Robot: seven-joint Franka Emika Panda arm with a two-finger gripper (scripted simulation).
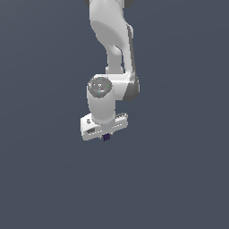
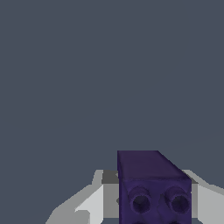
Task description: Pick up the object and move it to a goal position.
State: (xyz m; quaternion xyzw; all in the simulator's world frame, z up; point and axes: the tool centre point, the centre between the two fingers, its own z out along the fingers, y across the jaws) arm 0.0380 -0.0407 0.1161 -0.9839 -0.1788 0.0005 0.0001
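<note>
The object, a tiny dark purple-indigo block (image 1: pixel 106 137), pokes out just under the white gripper (image 1: pixel 105 134) in the exterior view, near the middle of the picture. In the wrist view the block (image 2: pixel 153 183) fills the space between the two pale fingers (image 2: pixel 89 203), and its near face shows two round holes. The gripper (image 2: pixel 151 208) is shut on the block. The fingertips themselves are hidden behind the hand in the exterior view. No goal marker shows in either view.
The white arm (image 1: pixel 112 40) reaches in from the top of the exterior view. A plain dark grey-blue surface (image 1: pixel 179 179) fills the rest of both views. Nothing else is in sight.
</note>
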